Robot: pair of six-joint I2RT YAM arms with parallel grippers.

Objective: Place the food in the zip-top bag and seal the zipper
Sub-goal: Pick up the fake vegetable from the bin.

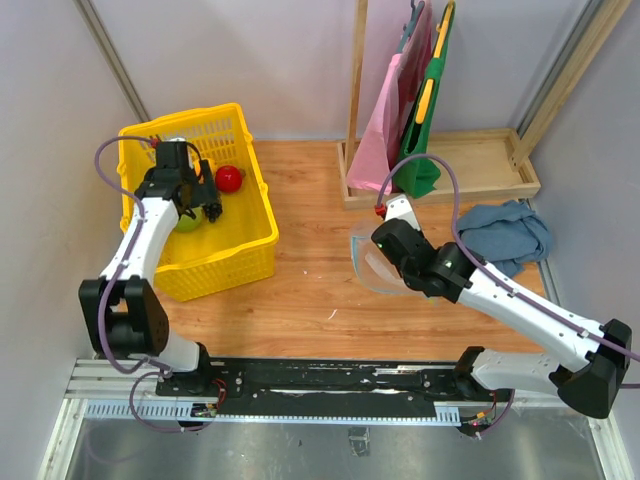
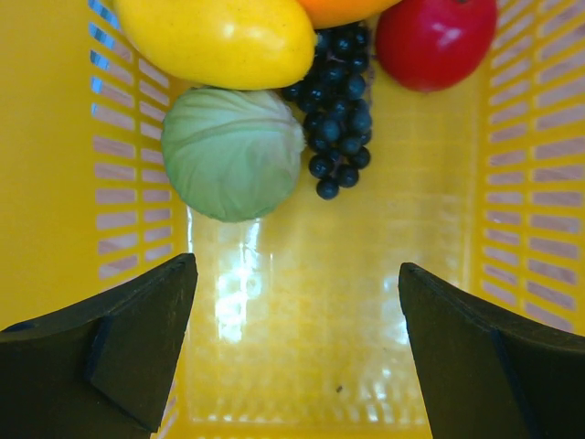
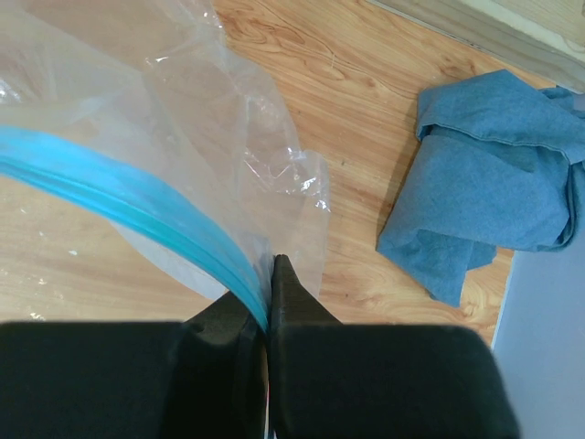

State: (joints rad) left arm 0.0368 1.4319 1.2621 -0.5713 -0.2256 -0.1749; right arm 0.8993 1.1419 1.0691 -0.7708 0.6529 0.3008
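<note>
The yellow basket [image 1: 232, 262] stands at the far left of the wooden table [image 1: 300, 290]. Its contents are recorded from the left wrist view: a pale green round piece [image 2: 233, 154], a yellow piece [image 2: 219, 41], a dark grape bunch [image 2: 336, 101], a red piece [image 2: 434, 41], and the edge of an orange mango [image 2: 343, 9], cut off by the top border. All the food is grouped at one end of the basket floor. The grape bunch lies against the green piece, between it and the red piece. The left gripper [image 2: 297, 272] is held over the bare part of the floor, its fingers spread wide apart and clear of the food.

The zip-top bag [image 3: 183, 91] is held up above the table at centre right, well apart from the basket. Its blue zipper [image 3: 110, 178] is pinched by the right gripper [image 3: 268, 306], whose fingers are pressed together on the strip. A crumpled blue cloth [image 3: 494, 174] is noted near the bag, on its right. A wooden tray [image 1: 480, 165] sits at the far edge.
</note>
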